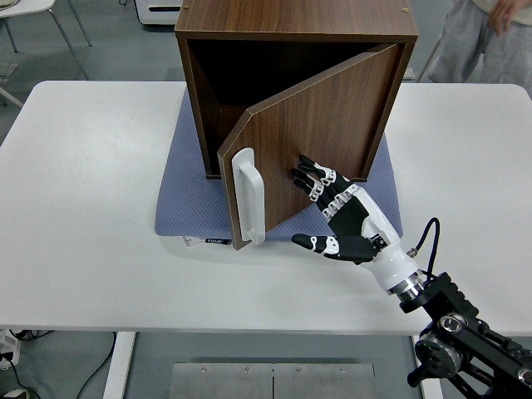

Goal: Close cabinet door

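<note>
A dark brown wooden cabinet [295, 33] stands on a blue mat at the back of the white table [83, 208]. Its door [320, 137] is hinged on the right and stands roughly half open, with a white handle [248, 197] near its free left edge. My right hand [320, 208] comes in from the lower right. Its fingertips touch the door's outer face, right of the handle, and the thumb sticks out to the left below. It grasps nothing. The left arm is out of view.
The blue mat [183, 199] reaches out in front of and left of the cabinet. A person [490, 37] stands at the top right behind the table. A chair [33, 21] and a white appliance [158, 10] stand on the floor behind.
</note>
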Robot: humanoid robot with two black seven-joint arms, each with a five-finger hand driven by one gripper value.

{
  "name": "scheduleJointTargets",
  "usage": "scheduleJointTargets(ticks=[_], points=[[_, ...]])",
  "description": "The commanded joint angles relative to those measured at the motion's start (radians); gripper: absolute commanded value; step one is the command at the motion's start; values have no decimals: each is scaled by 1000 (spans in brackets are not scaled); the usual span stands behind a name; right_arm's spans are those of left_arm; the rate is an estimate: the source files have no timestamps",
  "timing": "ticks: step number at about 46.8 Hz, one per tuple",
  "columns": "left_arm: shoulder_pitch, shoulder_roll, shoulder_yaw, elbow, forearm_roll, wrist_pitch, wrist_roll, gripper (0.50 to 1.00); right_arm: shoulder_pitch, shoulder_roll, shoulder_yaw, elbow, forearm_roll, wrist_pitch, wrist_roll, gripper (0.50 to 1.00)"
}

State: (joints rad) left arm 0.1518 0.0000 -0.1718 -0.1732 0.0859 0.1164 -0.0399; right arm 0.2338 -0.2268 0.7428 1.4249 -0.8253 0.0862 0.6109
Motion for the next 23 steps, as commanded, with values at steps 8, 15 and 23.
scheduleJointTargets(ticks=[8, 15, 23], points=[[0, 0, 0, 0, 0, 0, 0, 1000, 35, 29, -2, -37, 3, -23, 0, 1000], [0, 0, 0, 0, 0, 0, 0, 1000, 59, 37, -19, -47, 3, -23, 0, 1000], [0, 0, 0, 1, 0, 0, 0, 1000, 87, 64, -58, -55, 2, -29, 0, 1000]])
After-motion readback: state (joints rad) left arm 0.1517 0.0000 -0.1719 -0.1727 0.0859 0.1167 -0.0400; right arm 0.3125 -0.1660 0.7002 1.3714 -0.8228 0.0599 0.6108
